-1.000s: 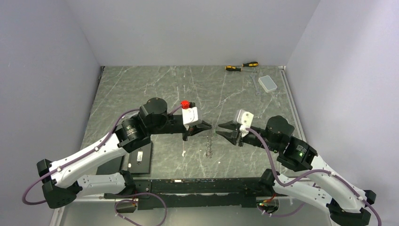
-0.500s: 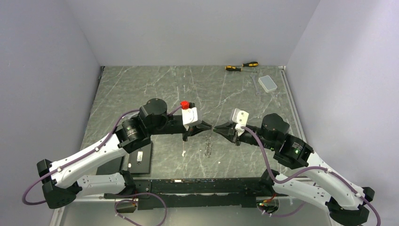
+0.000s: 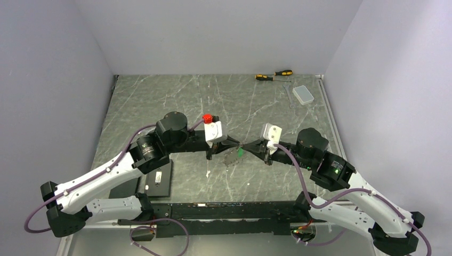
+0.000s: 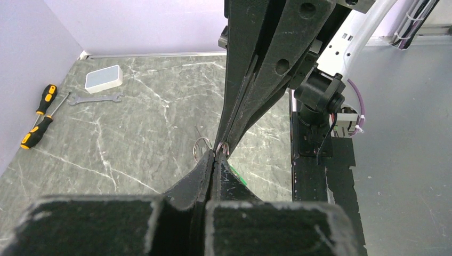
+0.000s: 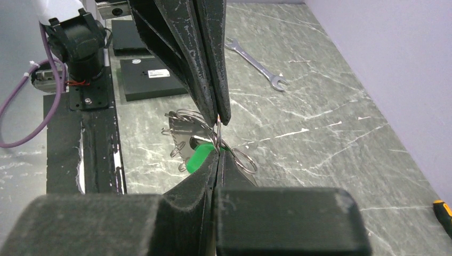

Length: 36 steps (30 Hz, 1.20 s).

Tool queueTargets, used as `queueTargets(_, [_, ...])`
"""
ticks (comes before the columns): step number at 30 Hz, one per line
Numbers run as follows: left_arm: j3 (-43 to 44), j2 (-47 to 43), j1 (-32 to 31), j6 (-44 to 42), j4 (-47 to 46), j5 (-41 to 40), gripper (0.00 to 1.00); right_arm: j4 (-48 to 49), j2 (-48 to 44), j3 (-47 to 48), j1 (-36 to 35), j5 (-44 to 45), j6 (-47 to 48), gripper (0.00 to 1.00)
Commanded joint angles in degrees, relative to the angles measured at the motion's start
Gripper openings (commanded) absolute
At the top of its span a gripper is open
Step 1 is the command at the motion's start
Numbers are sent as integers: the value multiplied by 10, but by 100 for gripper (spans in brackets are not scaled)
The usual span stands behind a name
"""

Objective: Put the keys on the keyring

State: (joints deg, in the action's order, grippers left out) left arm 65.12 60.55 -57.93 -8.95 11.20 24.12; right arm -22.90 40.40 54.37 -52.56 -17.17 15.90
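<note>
The keyring (image 3: pixel 231 157), a flat grey plate with small wire rings along its edge, hangs tilted above the table between my two grippers. The right wrist view shows its small wire rings. The key's bright green head (image 3: pixel 240 152) sits at the keyring's upper end, right against my right fingertips (image 5: pixel 198 158); its blade is hidden. My left gripper (image 3: pixel 236 145) is shut on the keyring's thin wire (image 4: pixel 216 154). My right gripper (image 3: pixel 244 147) meets it tip to tip and is also shut on the wire (image 5: pixel 217 152). A sliver of green (image 4: pixel 237 176) shows beside my left finger.
Two yellow-and-black screwdrivers (image 3: pixel 273 75), a silver wrench (image 3: pixel 289 96) and a small pale box (image 3: pixel 304 95) lie at the back right. A flat black box (image 3: pixel 158 179) lies by the left arm's base. The black base rail (image 3: pixel 229 210) runs along the near edge.
My right gripper has moved left and shut at the top of the keyring. The keyring went from hanging straight down to tilted up, and the green key head came into sight.
</note>
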Motion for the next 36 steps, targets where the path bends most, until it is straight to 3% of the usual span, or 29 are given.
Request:
queueTargets(1, [-1, -18, 0, 31, -67, -4, 0, 26, -5, 16, -2, -4, 4, 0])
queueTargets(10, [-62, -36, 1, 159, -204, -94, 0, 40, 11, 24, -2, 9, 6, 0])
queueTargets(26, [-71, -33, 0, 258, -231, -239, 0, 16, 61, 49, -4, 28, 30, 0])
queueTargets(32, [-80, -29, 1, 279, -253, -239, 0, 17, 74, 50, -5, 46, 39, 0])
queueTargets(36, [-98, -33, 0, 262, -301, -192, 0, 27, 78, 45, -5, 66, 32, 0])
